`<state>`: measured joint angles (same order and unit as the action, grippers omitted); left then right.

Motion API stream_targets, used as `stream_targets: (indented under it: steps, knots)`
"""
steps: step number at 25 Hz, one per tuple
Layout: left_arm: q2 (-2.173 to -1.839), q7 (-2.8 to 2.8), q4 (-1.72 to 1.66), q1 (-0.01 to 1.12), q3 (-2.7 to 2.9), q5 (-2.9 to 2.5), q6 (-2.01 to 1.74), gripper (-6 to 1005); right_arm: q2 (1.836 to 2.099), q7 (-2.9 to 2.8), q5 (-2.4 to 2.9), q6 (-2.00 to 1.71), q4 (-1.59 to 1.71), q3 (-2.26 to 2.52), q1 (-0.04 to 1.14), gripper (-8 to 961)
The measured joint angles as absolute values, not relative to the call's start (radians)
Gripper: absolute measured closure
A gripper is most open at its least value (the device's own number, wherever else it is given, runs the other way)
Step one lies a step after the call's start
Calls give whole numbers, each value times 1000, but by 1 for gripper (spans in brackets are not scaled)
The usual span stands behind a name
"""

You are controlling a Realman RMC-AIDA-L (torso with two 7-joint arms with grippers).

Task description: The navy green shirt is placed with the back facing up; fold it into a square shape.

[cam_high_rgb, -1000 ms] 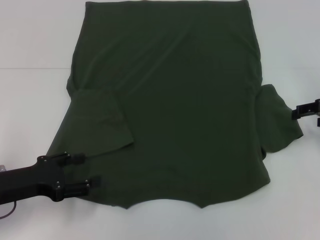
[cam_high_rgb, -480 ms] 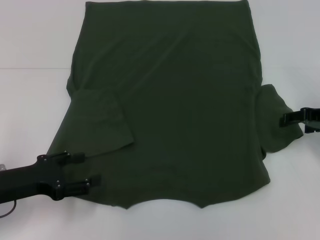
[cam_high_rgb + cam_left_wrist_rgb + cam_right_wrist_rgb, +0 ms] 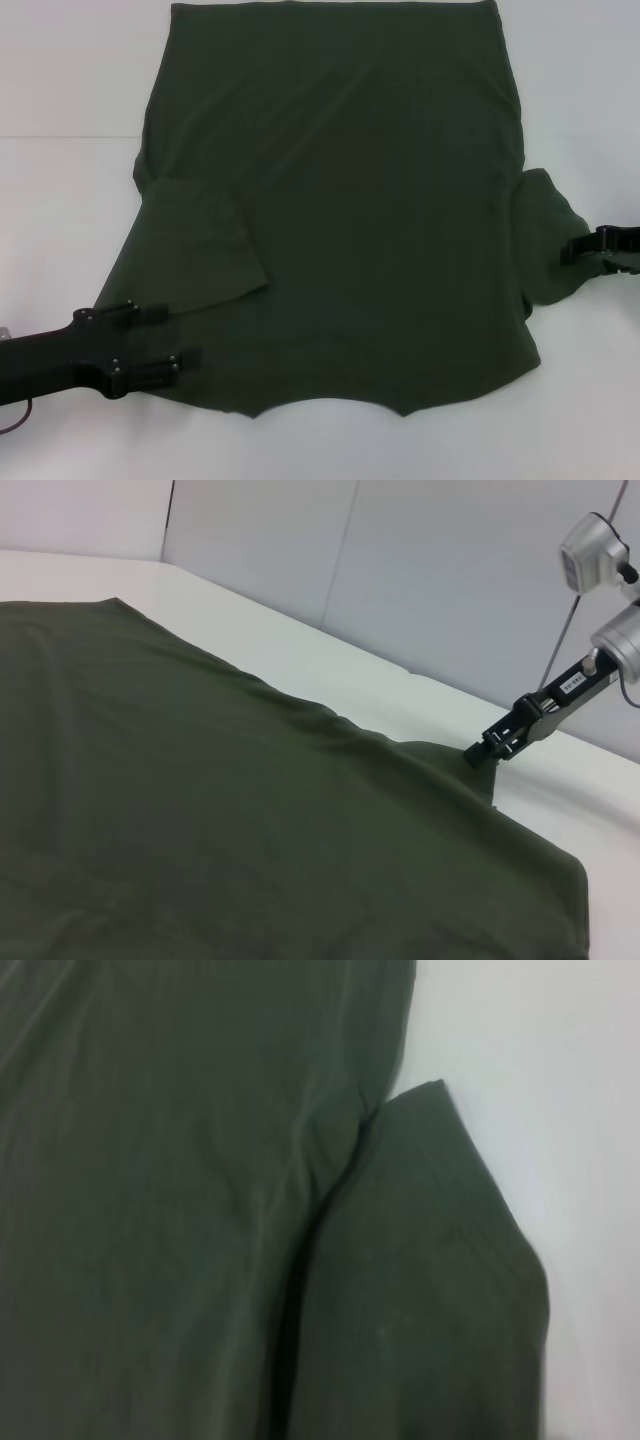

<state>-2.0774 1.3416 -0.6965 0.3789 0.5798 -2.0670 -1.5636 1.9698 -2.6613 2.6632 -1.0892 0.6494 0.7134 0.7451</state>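
At the near left, the left gripper (image 3: 180, 342) is seen lying low over the white table (image 3: 60, 230), its two black fingers (image 3: 150, 314) parted wide, one finger hovering above the near-left edge of the cloth and the other finger above the shoulder corner; nothing is pinched between them yet. The navy green shirt (image 3: 340, 210) is spread flat across the middle of the table, back up, collar edge towards the near side and bottom hem at the far side. The left sleeve (image 3: 200, 245) is already folded inward and lies on the body panel. A soft, light, limp fabric is judged here: it will drape and sag when lifted, will not hold a crease by itself, and is likely to drag and wrinkle if pulled along the surface. Hold is best taken at edges and corners, where a thin layer can be pinched, and the near-left shoulder corner looks the natural spot for the left side. Moving right, the right sleeve (image 3: 548, 240) is still sticking out past the body. The right gripper (image 3: 572, 249) is placed at that sleeve's outer edge, touching it; whether the cloth is clamped cannot be told, as its fingertips are too small and dark to be read
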Motion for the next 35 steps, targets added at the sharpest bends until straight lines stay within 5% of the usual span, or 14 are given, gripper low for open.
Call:
stream_targets:
  steps: [8,13,19,35]
  knots:
    - [-2078,1338,-696,379,580,-2062,-1563,140,1970,-2660,2662,-1089,651,718,744,425]
    - [-2078,1336,-696,379,580,-2062,-1562,139,1970,-2660,2663,-1087,649,718,745,674]
    - [-2080,1335,-696,379,580,-2062,-1547,139,1970,-2660,2663,-1085,649,718,746,866]
    - [-2081,1341,-696,382,580,-2062,-1538,139,1956,-2607,2527,-1089,708,680,689,935]
